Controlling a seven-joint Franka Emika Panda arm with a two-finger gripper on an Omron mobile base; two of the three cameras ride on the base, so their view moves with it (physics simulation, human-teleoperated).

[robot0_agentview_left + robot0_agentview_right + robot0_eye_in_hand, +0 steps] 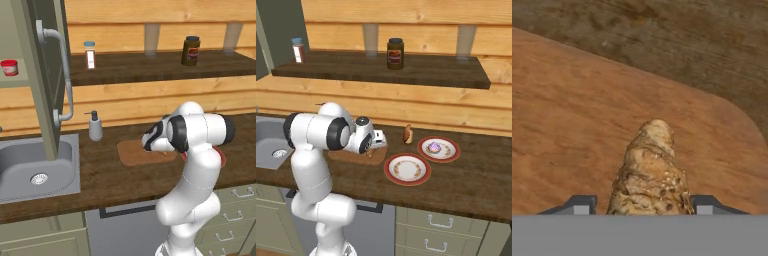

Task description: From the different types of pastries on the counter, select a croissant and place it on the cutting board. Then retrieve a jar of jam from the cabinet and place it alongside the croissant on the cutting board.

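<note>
So the big dark plank surface (115,175) runs the whole width, with a grey sink (30,170) sunk in at the left end and a wood-panelled wall behind. Above it there's a dark shelf (406,70) holding a clear shaker with a blue cap (90,54) and a taller dark brown jar with a black lid (395,53). Over at the far left the olive cabinet (47,75) has its door hanging open, and the little red jar of jam (9,67) sits on the pale shelf inside.

The white arm is bent low over the cutting board (135,152), which lies flat on the surface between the soap dispenser (95,126) and the plates. Two round red-rimmed plates sit right of the board: the near one (407,169) looks bare, the far one (438,149) has the purplish pastry (434,147) on it. Another small brown pastry (407,134) stands on the surface just behind them.

The hand (644,204) is down at the board's right end, near its rounded corner, and it's open around the croissant (649,172): the two finger tips sit on either side of it. The croissant points away over the board's wood grain. Can't tell if it's actually touching the board.
</note>
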